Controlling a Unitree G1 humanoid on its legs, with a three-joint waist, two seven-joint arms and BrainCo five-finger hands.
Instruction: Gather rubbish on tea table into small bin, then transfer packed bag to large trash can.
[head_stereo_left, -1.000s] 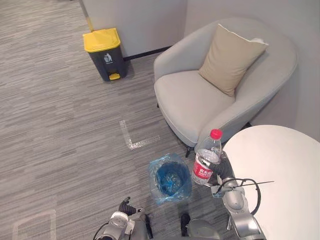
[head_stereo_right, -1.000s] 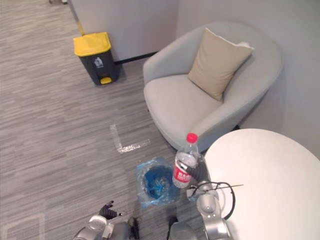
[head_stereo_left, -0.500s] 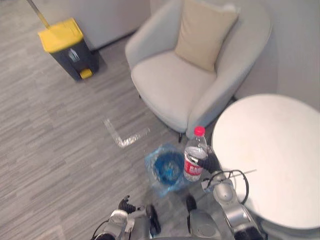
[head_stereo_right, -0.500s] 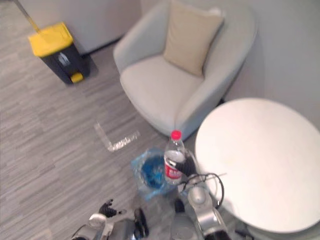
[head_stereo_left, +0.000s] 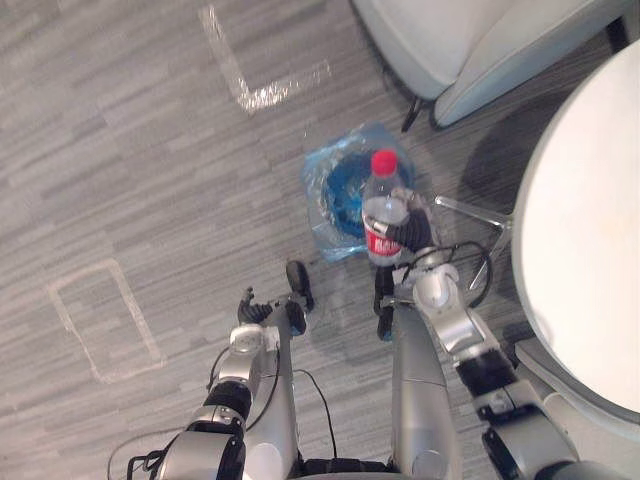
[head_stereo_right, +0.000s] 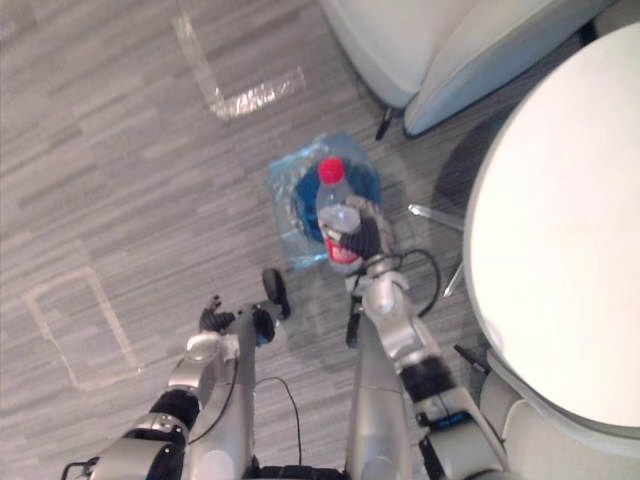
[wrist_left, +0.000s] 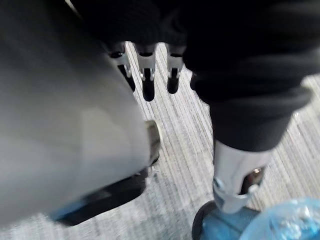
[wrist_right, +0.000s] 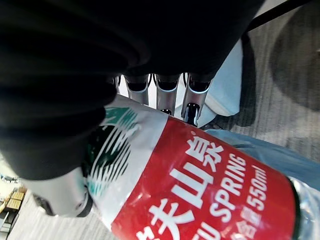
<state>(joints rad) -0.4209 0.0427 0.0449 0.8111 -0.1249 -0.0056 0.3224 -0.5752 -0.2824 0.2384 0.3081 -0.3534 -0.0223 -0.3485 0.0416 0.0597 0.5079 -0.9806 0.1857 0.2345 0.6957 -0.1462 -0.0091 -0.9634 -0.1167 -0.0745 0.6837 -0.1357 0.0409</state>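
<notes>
Red-capped bottle (head_stereo_left: 382, 205), blue bin bag (head_stereo_left: 335, 190), white table (head_stereo_left: 590, 250)

**Office-type lounge or waiting corner.**
Grey striped commercial carpet (head_stereo_left: 120, 150) covers the floor. A grey upholstered armchair (head_stereo_left: 470, 40) stands near a round white table (head_stereo_left: 590, 250), with a small bin (head_stereo_left: 345, 195) lined in blue plastic on the floor close to both. Pale tape marks (head_stereo_left: 250, 80), one L-shaped and one rectangular, are stuck to the carpet.

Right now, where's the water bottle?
In the left eye view the water bottle sits in the robot's right hand, overlapping the right edge of the blue-lined small bin, left of the white table.
</notes>
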